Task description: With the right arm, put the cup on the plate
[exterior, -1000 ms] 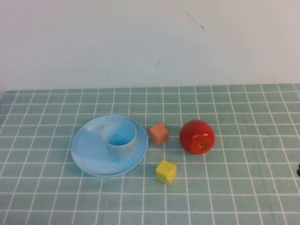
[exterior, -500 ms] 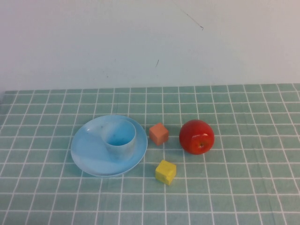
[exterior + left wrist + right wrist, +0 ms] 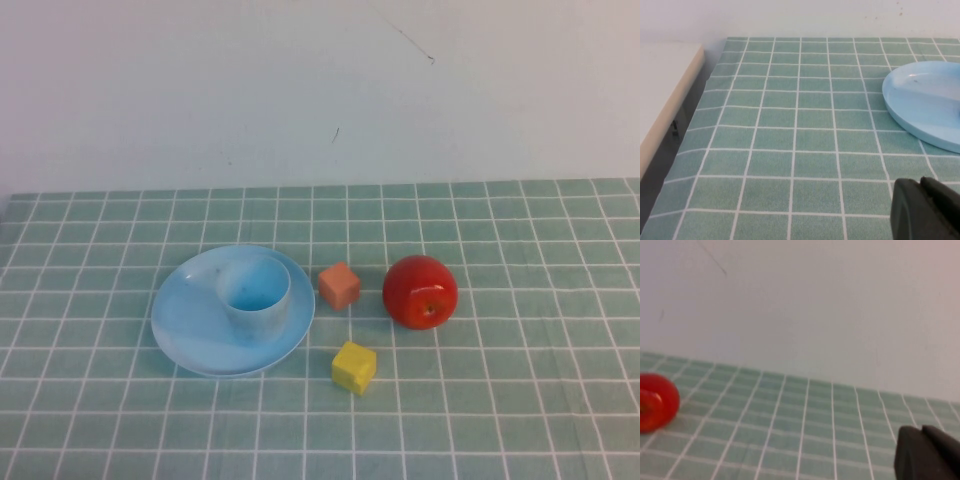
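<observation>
The light blue cup [image 3: 255, 297] stands upright on the light blue plate [image 3: 190, 325], toward the plate's right side, in the high view. The plate's edge also shows in the left wrist view [image 3: 920, 100]. Neither arm shows in the high view. My left gripper [image 3: 922, 187] is shut and empty, well up over the cloth to the left of the plate. My right gripper [image 3: 924, 436] is shut and empty, over the cloth to the right of the apple [image 3: 655, 402].
A red apple [image 3: 420, 291], an orange cube [image 3: 340, 286] and a yellow cube [image 3: 354, 367] lie right of the plate on the green checked cloth [image 3: 520, 400]. A white wall stands behind. The table's left edge and a pale shelf [image 3: 660, 85] show in the left wrist view.
A dark tip of the right arm at the high view's right edge one second ago has gone out of view. Nothing on the table has moved.
</observation>
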You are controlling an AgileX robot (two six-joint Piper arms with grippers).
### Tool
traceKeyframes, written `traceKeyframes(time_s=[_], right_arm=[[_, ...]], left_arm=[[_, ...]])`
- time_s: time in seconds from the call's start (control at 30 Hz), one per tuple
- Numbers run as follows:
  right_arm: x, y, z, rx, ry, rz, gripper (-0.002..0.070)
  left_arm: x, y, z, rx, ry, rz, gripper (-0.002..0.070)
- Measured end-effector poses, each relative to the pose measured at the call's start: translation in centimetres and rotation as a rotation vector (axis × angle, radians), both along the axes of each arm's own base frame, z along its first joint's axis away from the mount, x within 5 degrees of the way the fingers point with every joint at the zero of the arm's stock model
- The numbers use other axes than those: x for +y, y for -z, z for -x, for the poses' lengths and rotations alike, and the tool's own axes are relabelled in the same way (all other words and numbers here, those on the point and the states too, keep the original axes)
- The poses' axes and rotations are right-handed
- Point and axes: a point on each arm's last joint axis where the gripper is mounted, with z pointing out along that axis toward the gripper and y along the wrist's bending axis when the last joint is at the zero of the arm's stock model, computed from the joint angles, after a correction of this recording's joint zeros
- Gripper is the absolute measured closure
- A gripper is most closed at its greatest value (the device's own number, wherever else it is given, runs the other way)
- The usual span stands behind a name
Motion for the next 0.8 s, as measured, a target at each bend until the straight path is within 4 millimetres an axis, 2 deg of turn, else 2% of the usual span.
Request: traceKeyframes(time_s=[0.13,0.2,0.4,0.8], right_arm=[[-0.2,2.8,0.2,0.145,0.058,-0.012,0.0678],[-0.2,3.5,0.2,0.197,0.06,-0.011,0.0678],[-0.3,4.5,0.5,0.312,0.079,-0.001,0.0678],[-0.4,4.6,0.6,0.318,0.088,0.004,0.0678]], left_arm=[[0.0,0.0,0.0,0.0,0.0,0.0,0.0678],[0.0,0.0,0.0,0.0,0.0,0.0,0.0678],[0.0,0.0,0.0,0.0,0.0,0.0,0.0678],[0.0,0.0,0.0,0.0,0.0,0.0,0.0678]])
